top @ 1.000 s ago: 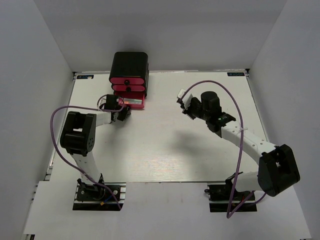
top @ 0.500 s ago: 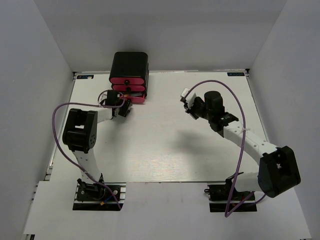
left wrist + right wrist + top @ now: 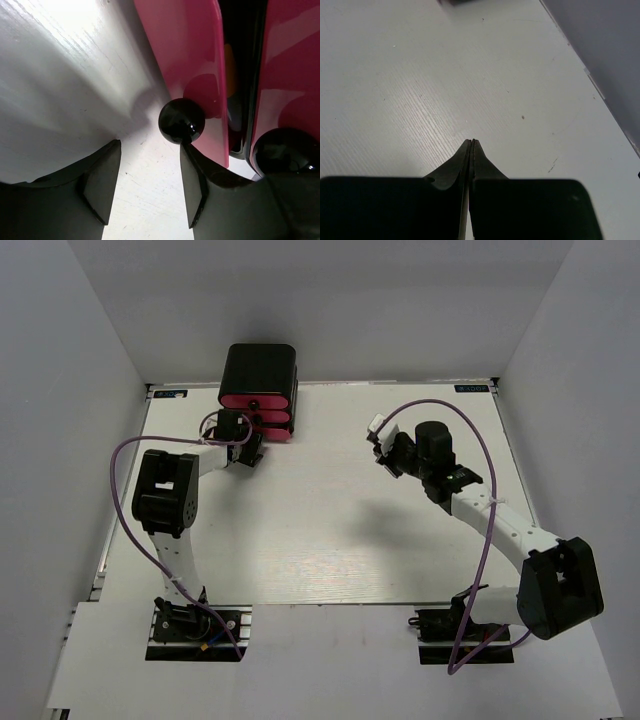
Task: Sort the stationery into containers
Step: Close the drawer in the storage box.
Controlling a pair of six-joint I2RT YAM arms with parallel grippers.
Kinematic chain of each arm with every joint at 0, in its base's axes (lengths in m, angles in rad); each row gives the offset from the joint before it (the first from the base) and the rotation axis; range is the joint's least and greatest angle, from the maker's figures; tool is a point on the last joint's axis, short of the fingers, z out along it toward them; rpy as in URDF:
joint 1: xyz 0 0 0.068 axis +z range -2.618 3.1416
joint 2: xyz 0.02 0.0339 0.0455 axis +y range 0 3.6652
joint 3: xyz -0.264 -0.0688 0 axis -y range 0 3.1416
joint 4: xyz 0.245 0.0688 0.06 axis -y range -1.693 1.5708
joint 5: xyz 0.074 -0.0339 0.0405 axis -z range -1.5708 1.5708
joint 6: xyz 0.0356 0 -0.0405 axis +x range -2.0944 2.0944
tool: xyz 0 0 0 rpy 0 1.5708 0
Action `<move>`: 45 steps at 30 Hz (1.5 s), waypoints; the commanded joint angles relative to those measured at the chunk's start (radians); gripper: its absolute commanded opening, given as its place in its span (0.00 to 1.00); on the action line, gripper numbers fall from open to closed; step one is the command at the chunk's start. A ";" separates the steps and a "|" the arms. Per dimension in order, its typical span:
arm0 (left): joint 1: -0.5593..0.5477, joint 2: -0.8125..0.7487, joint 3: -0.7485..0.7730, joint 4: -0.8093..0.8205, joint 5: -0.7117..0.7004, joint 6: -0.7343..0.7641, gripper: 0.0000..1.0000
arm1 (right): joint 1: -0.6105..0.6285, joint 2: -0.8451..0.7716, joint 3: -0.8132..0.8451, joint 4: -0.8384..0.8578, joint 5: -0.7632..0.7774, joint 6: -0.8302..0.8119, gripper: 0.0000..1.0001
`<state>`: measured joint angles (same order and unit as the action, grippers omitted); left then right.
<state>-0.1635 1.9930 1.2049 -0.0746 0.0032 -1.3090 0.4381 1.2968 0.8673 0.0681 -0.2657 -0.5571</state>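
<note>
No loose stationery shows on your tabletop. An orange piece sits inside the bottom drawer, seemingly ajar, at the far edge left of centre. Your left fingers are spread wide just short of its knob. Your right fingers are pressed together and empty. Likely only closing remains.

Seen from above, the left tool was too small to show how its fingers stood, and it covered part of the lowest drawer. Up close, the drawer fronts ran off the top edge. An orange sliver and a grey-blue one showed in the gap between them. The second knob sat partly behind the tool. By the right wrist, a dark shape was cut off at the top.
</note>
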 commanded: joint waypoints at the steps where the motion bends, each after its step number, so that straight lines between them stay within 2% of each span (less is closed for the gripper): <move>1: 0.005 0.030 0.011 -0.065 -0.029 0.008 0.63 | -0.010 -0.027 -0.019 0.009 -0.018 0.005 0.00; 3: 0.005 0.030 0.012 -0.065 -0.020 0.008 0.63 | -0.010 -0.027 -0.017 0.009 -0.021 0.006 0.00; 8: 0.005 0.040 0.031 -0.047 0.000 0.008 0.71 | -0.016 -0.030 -0.019 0.004 -0.024 0.006 0.00; 26: 0.005 0.069 -0.008 0.117 0.087 0.028 0.75 | -0.025 -0.039 -0.030 0.001 -0.032 0.006 0.00; 28: 0.005 0.069 -0.022 0.133 0.087 0.037 0.71 | -0.030 -0.037 -0.031 0.001 -0.032 0.005 0.00; 35: 0.005 0.012 -0.126 0.179 0.096 0.047 0.48 | -0.032 -0.045 -0.044 0.004 -0.033 0.005 0.00; 38: -0.004 -0.026 -0.200 0.212 0.086 0.037 0.35 | -0.032 -0.045 -0.047 0.007 -0.038 0.008 0.00; 39: -0.004 -0.036 -0.217 0.213 0.075 0.028 0.26 | -0.032 -0.047 -0.048 0.010 -0.037 0.008 0.00; 42: -0.004 -0.074 -0.277 0.249 0.046 -0.037 0.16 | -0.032 -0.045 -0.050 0.009 -0.044 0.010 0.00; 45: 0.005 -0.094 -0.315 0.288 0.018 -0.093 0.16 | -0.032 -0.050 -0.050 0.009 -0.041 0.011 0.00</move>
<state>-0.1608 1.9320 0.9283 0.2455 0.0875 -1.3556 0.4114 1.2816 0.8196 0.0525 -0.2913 -0.5568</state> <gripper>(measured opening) 0.159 0.012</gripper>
